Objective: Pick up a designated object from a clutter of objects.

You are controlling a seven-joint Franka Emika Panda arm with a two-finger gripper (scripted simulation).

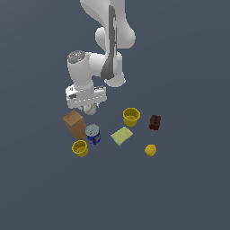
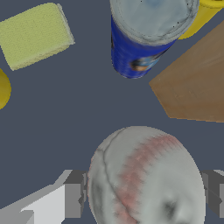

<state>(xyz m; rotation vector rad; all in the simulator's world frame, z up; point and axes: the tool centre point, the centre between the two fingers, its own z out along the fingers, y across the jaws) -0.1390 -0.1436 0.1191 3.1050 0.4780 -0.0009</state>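
The white baseball [image 1: 92, 109] with red stitching sits under my hand, at the far side of the clutter in the exterior view. My gripper [image 1: 90, 107] stands straight over it. In the wrist view the baseball [image 2: 144, 175] fills the gap between the fingers [image 2: 75, 194], which press against both of its sides; the gripper [image 2: 144, 197] is shut on it. Whether the ball rests on the floor or hangs just above it cannot be told. The brown box [image 1: 74, 124] and blue can [image 1: 93, 134] stand close by.
In the wrist view the blue can [image 2: 140, 39], the brown box [image 2: 192, 87] and the yellow-green pad [image 2: 35, 35] lie near the ball. Two yellow cups [image 1: 131, 117] [image 1: 80, 148], the pad [image 1: 121, 136], a lemon [image 1: 150, 150] and a dark red block [image 1: 155, 122] are spread around.
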